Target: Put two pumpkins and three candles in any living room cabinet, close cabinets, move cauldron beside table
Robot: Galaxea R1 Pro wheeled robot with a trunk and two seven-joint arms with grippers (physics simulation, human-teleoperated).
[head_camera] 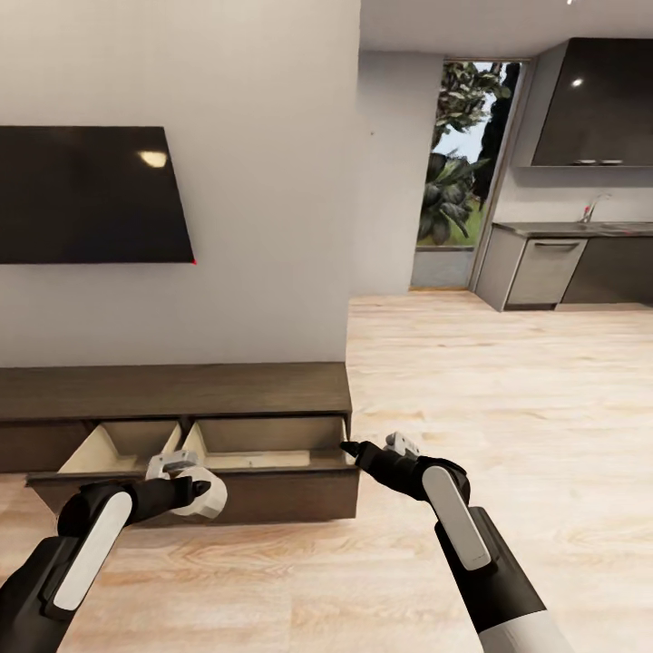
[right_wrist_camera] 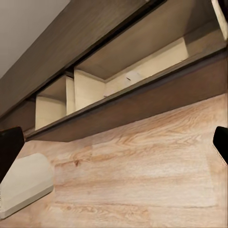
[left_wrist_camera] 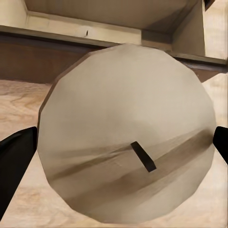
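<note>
Left gripper [head_camera: 195, 490] clamped a candle [left_wrist_camera: 126, 135], held before the open drawer of the cabinet [head_camera: 181, 390]; candle's underside hidden. Right gripper [head_camera: 349, 447] hung empty, fingers [right_wrist_camera: 9, 147] spread wide, tips cut off at the frame edges.

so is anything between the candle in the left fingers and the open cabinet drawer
Nothing visible blocks it. The left gripper holds the candle just in front of the cabinet, whose drawer is pulled open with its pale compartments exposed. Only the drawer's front edge lies between them, so the candle must clear that. The right gripper sits off by the drawer's right corner.
</note>
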